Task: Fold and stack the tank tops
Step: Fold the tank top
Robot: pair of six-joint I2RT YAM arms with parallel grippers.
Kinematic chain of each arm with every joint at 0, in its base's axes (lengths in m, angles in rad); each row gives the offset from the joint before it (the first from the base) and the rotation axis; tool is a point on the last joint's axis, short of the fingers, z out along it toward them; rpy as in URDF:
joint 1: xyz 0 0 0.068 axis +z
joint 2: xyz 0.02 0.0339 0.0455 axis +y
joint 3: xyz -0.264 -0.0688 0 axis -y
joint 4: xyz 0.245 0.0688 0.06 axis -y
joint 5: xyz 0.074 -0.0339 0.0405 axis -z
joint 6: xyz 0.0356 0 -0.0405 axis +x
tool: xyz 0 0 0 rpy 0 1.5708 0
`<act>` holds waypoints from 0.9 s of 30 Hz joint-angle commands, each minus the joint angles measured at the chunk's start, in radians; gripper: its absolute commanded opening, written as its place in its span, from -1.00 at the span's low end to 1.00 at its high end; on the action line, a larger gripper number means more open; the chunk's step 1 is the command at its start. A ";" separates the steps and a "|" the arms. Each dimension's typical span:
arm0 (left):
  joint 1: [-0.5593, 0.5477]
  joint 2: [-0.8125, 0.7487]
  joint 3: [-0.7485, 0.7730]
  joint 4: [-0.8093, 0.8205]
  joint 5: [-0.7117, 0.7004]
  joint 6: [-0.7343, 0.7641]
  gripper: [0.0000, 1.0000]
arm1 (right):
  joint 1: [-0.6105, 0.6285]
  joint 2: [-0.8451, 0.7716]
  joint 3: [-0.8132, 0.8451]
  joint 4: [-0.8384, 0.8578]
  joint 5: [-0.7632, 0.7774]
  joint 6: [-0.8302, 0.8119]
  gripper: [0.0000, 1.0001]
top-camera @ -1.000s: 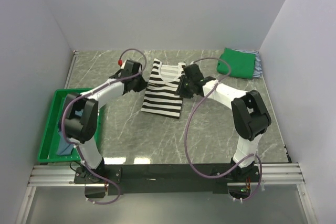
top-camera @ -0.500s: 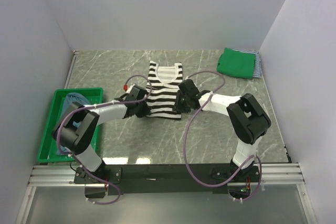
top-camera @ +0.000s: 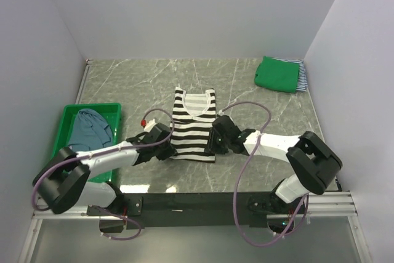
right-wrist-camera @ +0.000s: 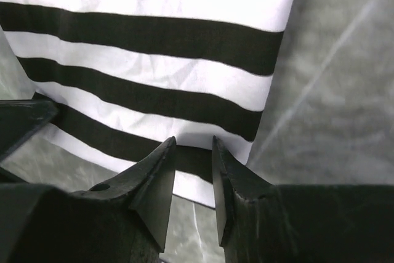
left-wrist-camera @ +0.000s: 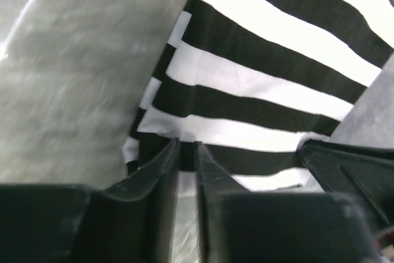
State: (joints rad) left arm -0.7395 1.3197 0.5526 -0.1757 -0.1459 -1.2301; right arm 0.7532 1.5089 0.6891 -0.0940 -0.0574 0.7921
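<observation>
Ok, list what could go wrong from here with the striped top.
1. The left end effector and right end effector meet only the near hem corners of the striped top; if one corner slips, the fold skews.
2. The right arm's cable loops beside the cloth and might snag it.

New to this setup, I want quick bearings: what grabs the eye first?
A bold black-and-white striped tank top lies flat mid-table, with the left gripper and right gripper at its near hem corners. A rigid green plastic bin at the left edge holds dusty blue cloth; a folded green top sits in the far right corner.
</observation>
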 commanded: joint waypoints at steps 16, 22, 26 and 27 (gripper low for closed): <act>-0.001 -0.244 -0.063 -0.139 0.089 -0.029 0.31 | 0.003 -0.395 -0.217 -0.121 -0.012 0.182 -0.05; 0.000 -0.200 -0.092 -0.100 0.085 -0.051 0.21 | 0.003 -0.355 -0.258 -0.035 -0.050 0.219 -0.05; 0.009 -0.203 -0.105 -0.097 0.063 -0.055 0.14 | 0.001 -0.339 -0.293 0.005 -0.058 0.249 -0.05; 0.008 -0.204 -0.108 -0.099 0.057 -0.055 0.13 | 0.001 -0.335 -0.299 0.011 -0.058 0.256 -0.05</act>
State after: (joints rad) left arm -0.7383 1.1194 0.4519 -0.3115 -0.0727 -1.2697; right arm 0.7567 1.1660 0.4122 -0.1493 -0.1040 1.0065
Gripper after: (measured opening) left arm 0.570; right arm 0.478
